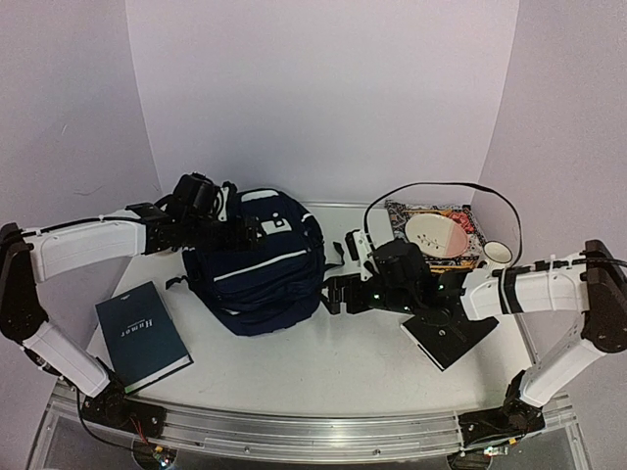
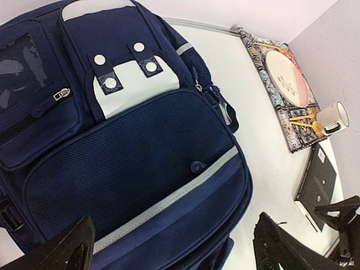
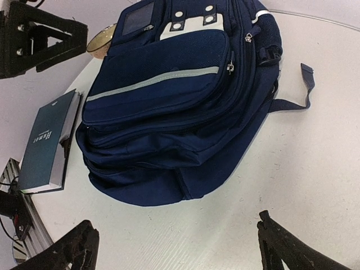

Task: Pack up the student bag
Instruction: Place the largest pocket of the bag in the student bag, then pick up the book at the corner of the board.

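Note:
The student bag (image 1: 260,262) is a navy backpack with white stripe trim, lying flat on the table left of centre, all its zips closed. My left gripper (image 1: 235,223) hovers over the bag's top left part. In the left wrist view this gripper (image 2: 174,253) is open, and the bag's front pocket (image 2: 129,163) fills the space between its fingers. My right gripper (image 1: 331,296) is just right of the bag, above bare table. It (image 3: 180,253) stands open and empty, a short way from the bag's lower edge (image 3: 169,185).
A dark teal hardcover book (image 1: 142,335) lies at the front left. At the back right, a patterned placemat (image 1: 468,227) carries a pink and white plate (image 1: 436,235), with a white mug (image 1: 497,255) beside it. A black notebook (image 1: 451,338) lies under the right arm. A tan dish (image 3: 100,45) peeks out behind the bag.

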`<control>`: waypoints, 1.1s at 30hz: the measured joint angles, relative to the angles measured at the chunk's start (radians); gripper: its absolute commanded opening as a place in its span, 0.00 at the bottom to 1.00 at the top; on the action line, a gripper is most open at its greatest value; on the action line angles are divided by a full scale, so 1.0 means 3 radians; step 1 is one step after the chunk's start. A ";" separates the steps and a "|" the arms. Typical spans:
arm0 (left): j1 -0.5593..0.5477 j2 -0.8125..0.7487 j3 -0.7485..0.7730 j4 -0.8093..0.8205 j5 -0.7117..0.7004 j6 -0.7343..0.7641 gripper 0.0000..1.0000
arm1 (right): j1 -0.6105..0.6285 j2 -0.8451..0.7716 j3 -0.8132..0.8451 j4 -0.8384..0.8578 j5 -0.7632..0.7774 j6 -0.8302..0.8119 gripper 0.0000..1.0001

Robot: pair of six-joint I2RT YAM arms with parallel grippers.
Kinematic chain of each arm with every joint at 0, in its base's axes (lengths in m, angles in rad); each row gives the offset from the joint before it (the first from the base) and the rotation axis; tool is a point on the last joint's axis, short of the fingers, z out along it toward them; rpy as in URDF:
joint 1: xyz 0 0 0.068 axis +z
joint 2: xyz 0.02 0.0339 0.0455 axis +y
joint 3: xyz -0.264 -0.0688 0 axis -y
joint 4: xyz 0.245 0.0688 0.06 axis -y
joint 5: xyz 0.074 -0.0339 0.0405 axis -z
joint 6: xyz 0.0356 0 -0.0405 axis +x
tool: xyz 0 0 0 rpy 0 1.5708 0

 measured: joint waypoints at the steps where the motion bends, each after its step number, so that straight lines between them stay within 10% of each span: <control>1: -0.0003 -0.0031 -0.0041 0.0026 -0.0012 -0.0029 1.00 | 0.0001 0.0012 0.0000 0.0010 -0.0004 -0.0001 0.98; 18: 0.0495 -0.0592 -0.0899 -0.1036 -0.1036 -0.0942 0.99 | 0.0001 0.0093 -0.0101 0.0220 -0.0125 -0.0010 0.98; 33: 0.0628 -0.0100 -0.0891 -0.1667 -0.1576 -0.1608 0.71 | 0.0000 0.0160 -0.0285 0.0597 -0.0367 -0.0011 0.98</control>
